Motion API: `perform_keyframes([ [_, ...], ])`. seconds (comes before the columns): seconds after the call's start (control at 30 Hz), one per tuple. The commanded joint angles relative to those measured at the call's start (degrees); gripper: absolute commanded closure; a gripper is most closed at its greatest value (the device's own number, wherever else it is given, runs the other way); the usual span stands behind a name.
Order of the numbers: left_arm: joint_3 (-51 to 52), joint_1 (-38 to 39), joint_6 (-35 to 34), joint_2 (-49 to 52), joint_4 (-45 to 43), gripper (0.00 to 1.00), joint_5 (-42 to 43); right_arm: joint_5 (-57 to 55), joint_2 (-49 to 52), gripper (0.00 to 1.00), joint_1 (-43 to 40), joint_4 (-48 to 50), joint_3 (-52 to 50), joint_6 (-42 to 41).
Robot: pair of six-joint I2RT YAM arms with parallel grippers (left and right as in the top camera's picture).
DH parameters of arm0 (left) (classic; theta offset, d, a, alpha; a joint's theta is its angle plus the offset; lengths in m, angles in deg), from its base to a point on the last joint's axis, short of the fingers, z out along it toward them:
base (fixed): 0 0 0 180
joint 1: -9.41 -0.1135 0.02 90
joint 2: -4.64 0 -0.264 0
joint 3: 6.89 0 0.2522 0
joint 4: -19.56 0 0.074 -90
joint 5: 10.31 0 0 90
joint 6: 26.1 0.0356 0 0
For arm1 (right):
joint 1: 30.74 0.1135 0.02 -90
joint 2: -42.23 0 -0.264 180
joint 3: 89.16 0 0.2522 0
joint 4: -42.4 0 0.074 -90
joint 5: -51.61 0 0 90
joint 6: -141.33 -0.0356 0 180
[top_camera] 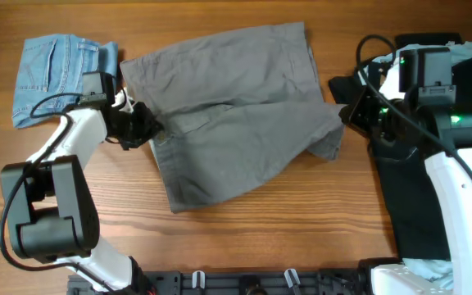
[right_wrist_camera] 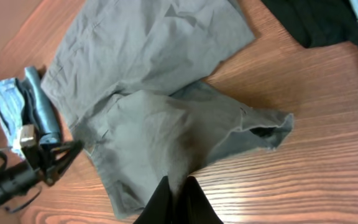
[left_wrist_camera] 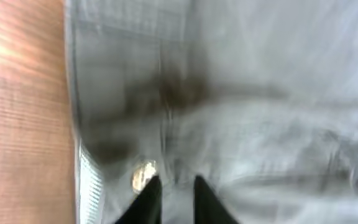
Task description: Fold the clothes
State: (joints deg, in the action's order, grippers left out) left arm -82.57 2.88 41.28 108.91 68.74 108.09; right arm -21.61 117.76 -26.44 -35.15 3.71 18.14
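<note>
One pinch holds the grey shorts (top_camera: 236, 98): left gripper (top_camera: 150, 129) opening at the waistband (top_camera: 164, 176), right gripper (top_camera: 344, 115) on the leg hem (top_camera: 330, 143).

wide shorts (top_camera: 228, 115) are lying mid-table (top_camera: 301, 229); denim shorts (top_camera: 56, 74) are sitting to their left, garment pile (top_camera: 408, 197) to their right.

Lying rumpled between left claw (top_camera: 150, 129) and right claw (top_camera: 344, 115): grey shorts (top_camera: 236, 106). Sitting folded behind left claw: denim shorts (top_camera: 56, 70).
</note>
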Motion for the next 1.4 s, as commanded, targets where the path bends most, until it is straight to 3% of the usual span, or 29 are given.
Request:
perform_keyframes([
  [0.0,-1.11,0.81,12.20,-2.08,9.90,0.73,6.47,-4.04,0.13,0.96,0.42,0.17,1.03,-1.49],
  [0.07,-0.31,3.32,14.73,-2.05,20.68,0.68,6.51,-5.75,0.13,0.96,0.42,0.31,1.03,-1.49],
  [0.13,1.62,6.19,14.43,-2.05,24.59,0.67,6.54,-5.90,0.13,0.96,0.42,0.37,1.03,-1.51],
  [0.23,4.90,9.90,12.74,-2.05,25.94,0.57,6.23,-6.14,0.13,0.96,0.42,0.57,1.03,-1.49],
  [0.3,5.11,9.33,12.76,-2.89,26.88,0.64,6.32,-6.14,0.13,0.96,0.42,0.52,1.03,-1.40],
  [0.4,5.14,7.67,13.11,-11.50,32.63,0.64,4.79,-6.12,0.13,0.96,0.42,0.46,1.03,-1.38],
  [0.47,6.75,8.41,4.24,-19.39,33.83,0.57,-3.02,-6.12,0.13,0.96,0.42,0.31,1.03,-1.33],
  [0.5,8.57,8.74,-1.09,-22.49,33.16,0.41,-6.64,-6.12,0.13,0.96,0.42,0.13,1.03,-1.33],
  [0.57,14.93,8.76,-9.73,-26.67,30.25,0.31,-8.11,-6.12,0.13,0.95,0.42,0.09,1.03,-1.31],
  [0.63,21.27,8.83,-15.19,-26.73,25.92,0.34,-7.82,-6.12,0.13,0.95,0.42,0.09,1.03,-1.33],
  [0.7,26.71,8.87,-17.18,-26.10,19.08,0.40,-7.26,-6.12,0.13,0.95,0.42,0.09,1.03,-1.31],
  [0.83,30.97,8.90,-20.06,-25.59,8.90,0.42,-7.30,-6.14,0.13,0.95,0.42,0.13,1.03,-1.33],
  [0.93,33.42,8.94,-21.68,-25.11,1.79,0.56,-7.45,-6.60,0.13,0.95,0.42,0.20,1.03,-1.33],
  [1.07,33.79,8.94,-22.71,-24.20,1.57,0.66,-6.78,-6.56,0.13,0.95,0.42,0.24,1.03,-1.40],
  [1.13,33.79,9.07,-22.67,-24.20,5.22,0.60,-3.17,-6.56,0.13,0.95,0.42,0.24,1.03,-1.42],
  [1.17,33.79,9.31,-22.64,-24.22,7.58,0.53,-2.93,-6.54,0.13,0.95,0.42,0.24,1.03,-1.44],
  [1.2,33.79,9.81,-22.58,-24.22,10.14,0.39,-5.22,-6.56,0.13,0.95,0.42,0.24,1.03,-1.44],
  [1.23,33.79,10.16,-22.58,-24.22,11.04,0.34,-7.87,-6.56,0.13,0.95,0.42,0.33,1.03,-1.44],
  [1.3,33.79,10.16,-22.64,-24.22,11.08,0.31,-7.43,-6.58,0.13,0.95,0.42,0.35,1.03,-1.42],
  [1.37,33.81,10.19,-22.88,-24.22,9.31,0.40,-6.62,-6.58,0.13,0.95,0.42,0.37,1.03,-1.44],
])
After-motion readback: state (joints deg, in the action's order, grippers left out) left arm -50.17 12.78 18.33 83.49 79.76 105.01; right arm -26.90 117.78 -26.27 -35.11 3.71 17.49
